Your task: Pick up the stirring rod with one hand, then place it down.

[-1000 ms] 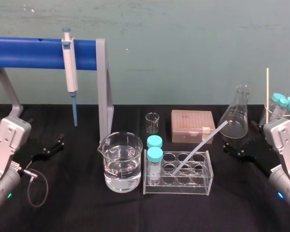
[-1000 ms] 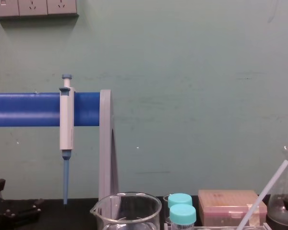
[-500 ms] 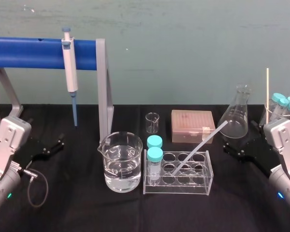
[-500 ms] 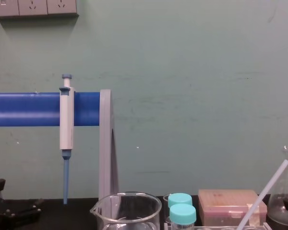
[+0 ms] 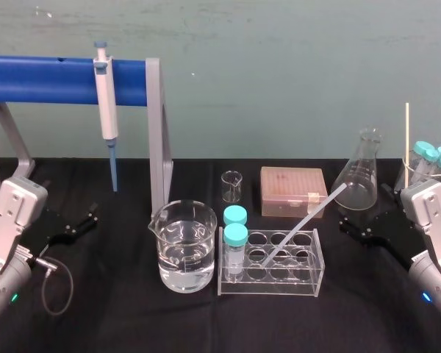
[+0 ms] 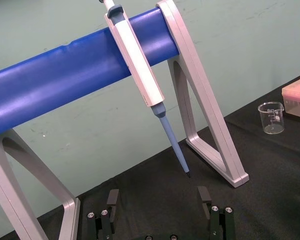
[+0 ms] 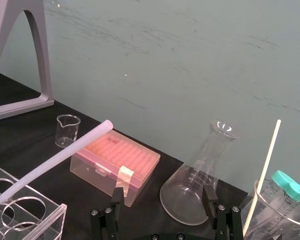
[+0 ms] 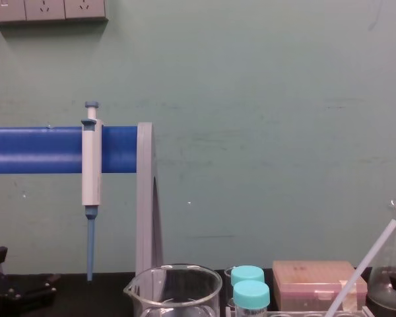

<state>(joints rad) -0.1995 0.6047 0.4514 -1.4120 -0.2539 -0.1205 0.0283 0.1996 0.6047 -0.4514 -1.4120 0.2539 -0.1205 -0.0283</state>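
Grippers both spread, empty — left gripper (image 6: 158,194) parked by the stand (image 5: 156,132), right gripper (image 7: 163,193) near the flask (image 5: 360,176). Rack (image 5: 309,283) props the rod (image 5: 303,220), slanting up toward the flask. Likely light, stiff, slick, brittle — pinch its free upper half gently.

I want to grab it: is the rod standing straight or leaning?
Leaning. The rod slants out of a rack hole, its top end toward the flask.
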